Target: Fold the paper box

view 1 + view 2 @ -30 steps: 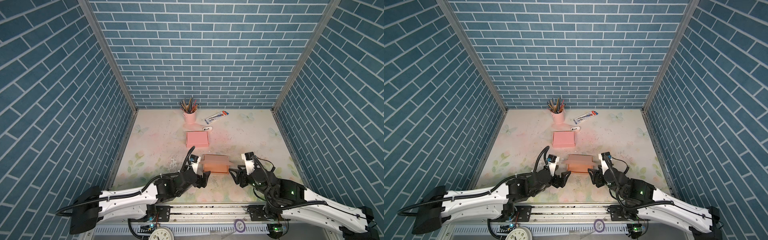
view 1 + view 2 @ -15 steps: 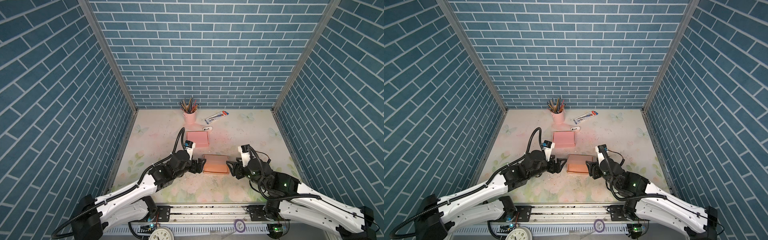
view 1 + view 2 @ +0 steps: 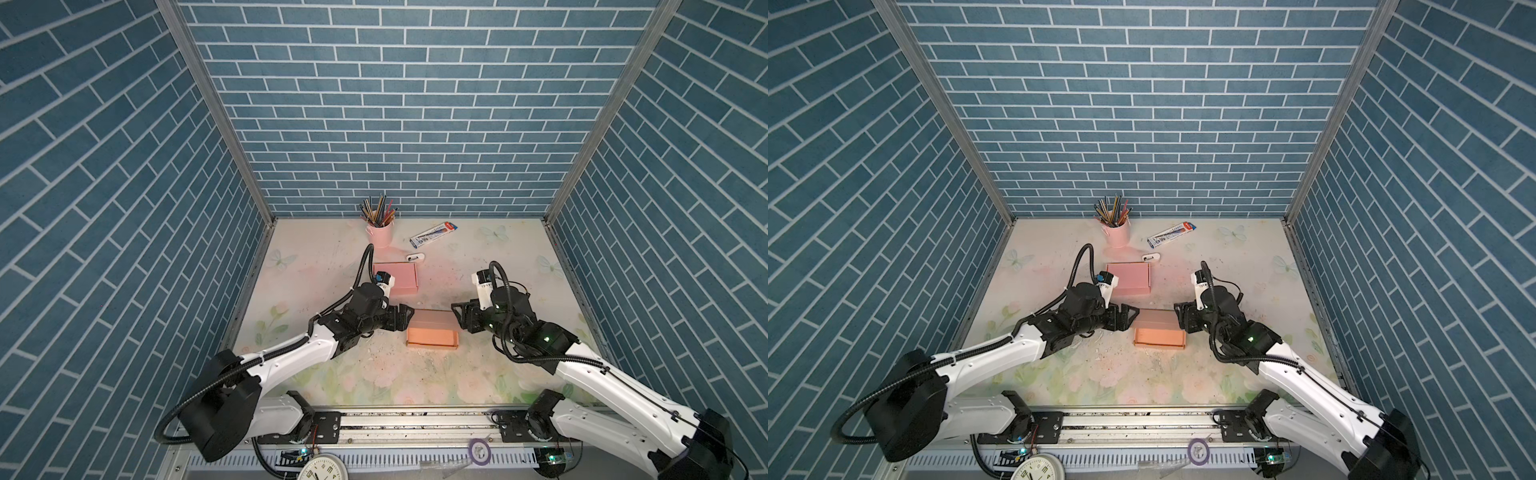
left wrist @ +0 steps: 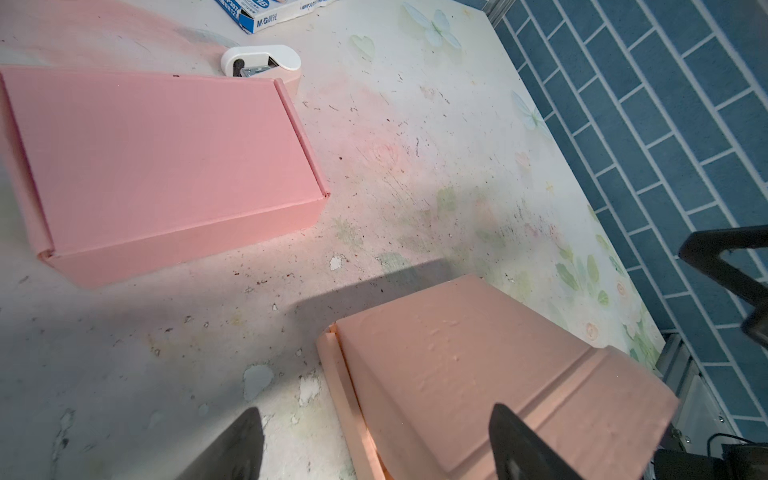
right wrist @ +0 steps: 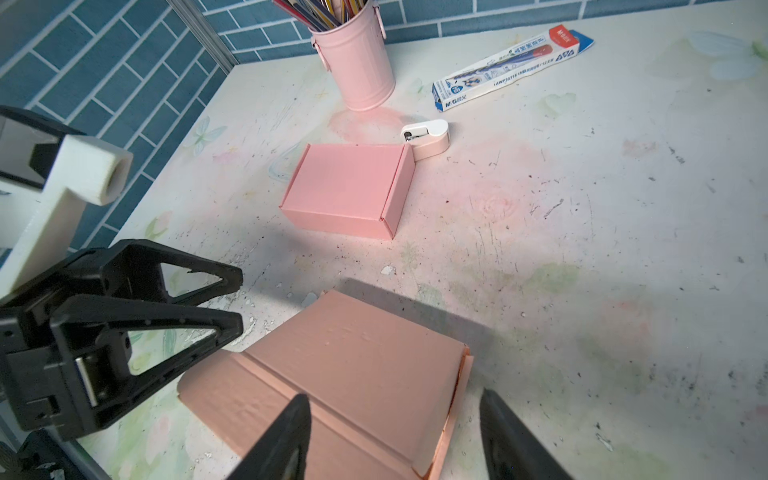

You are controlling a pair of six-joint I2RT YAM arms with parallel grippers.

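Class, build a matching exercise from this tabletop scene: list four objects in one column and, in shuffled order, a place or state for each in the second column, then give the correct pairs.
Column one:
1. pink cup
2. orange-pink box
3. pencil carton
4. pale pink box

Column two:
A. lies between the two grippers
B. stands upright near the back wall, holding pencils
C. closed, resting behind the left arm's wrist in both top views
D. blue and white, lying flat to the right of the cup in both top views

Pairs: 1-B, 2-A, 3-D, 4-C
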